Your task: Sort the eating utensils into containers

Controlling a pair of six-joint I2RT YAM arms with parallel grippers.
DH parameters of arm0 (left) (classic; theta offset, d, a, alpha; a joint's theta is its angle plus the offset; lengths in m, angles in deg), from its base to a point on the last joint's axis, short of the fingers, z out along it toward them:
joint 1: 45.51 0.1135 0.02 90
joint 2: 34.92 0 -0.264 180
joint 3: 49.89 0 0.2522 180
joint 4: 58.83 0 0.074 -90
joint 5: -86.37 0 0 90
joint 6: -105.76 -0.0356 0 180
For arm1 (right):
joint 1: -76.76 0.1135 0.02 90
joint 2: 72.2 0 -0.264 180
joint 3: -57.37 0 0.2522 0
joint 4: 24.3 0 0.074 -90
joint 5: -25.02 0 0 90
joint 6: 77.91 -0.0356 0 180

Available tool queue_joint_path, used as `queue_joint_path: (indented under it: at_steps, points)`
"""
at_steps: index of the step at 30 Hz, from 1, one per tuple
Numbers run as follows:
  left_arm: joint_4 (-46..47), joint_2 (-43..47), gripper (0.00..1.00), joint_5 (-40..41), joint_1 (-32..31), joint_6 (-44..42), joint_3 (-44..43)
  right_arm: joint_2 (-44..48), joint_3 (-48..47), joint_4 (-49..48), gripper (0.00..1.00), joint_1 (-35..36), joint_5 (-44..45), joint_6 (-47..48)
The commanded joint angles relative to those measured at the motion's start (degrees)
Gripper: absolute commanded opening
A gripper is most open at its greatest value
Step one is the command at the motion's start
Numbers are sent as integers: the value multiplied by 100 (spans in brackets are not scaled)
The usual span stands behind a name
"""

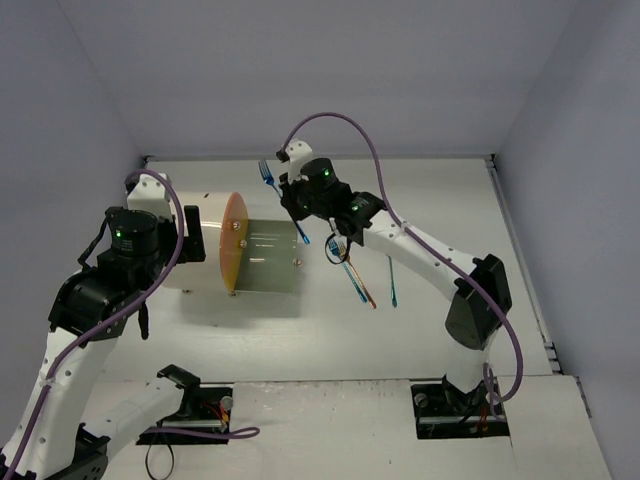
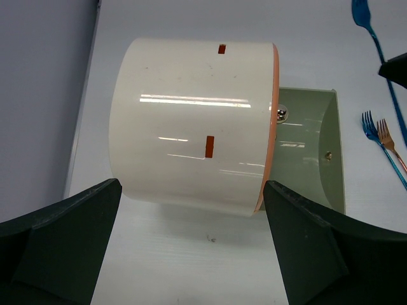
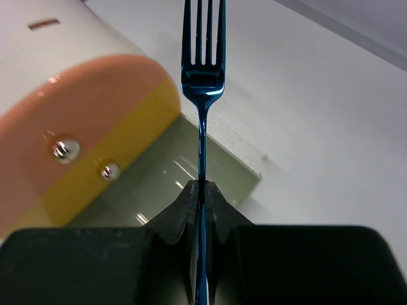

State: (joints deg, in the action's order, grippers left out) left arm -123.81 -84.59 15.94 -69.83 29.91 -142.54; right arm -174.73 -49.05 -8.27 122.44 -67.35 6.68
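Right gripper (image 3: 201, 188) clenched on handle of blue fork (image 3: 202, 76), tines pointing away from fingers. Fork sits near far corner of slid-out greenish drawer (image 1: 270, 265), just past orange front of cabinet (image 1: 212, 260). Left gripper (image 2: 191, 184) released: fingers spread wide, nothing between them, facing cream drum side. Blue and copper forks (image 1: 352, 272) lie on table (image 1: 450, 190), right of drawer.

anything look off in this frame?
Nothing broken or spilled. The right gripper holds a blue fork straight, tines forward. The drawer stands pulled out of the cabinet, and three utensils lie loose on the table beside it, unsorted.
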Motion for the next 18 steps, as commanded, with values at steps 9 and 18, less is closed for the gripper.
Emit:
queue_joint_path:
  at_steps: [9, 18]
  points:
    - [156, -17, 93, 117, 23, 35, -144, -1019, -162, -843, 0, 468, -118, -800]
    - [172, -102, 93, 79, 23, 29, -126, -776, 491, -836, 0, 533, -43, -624]
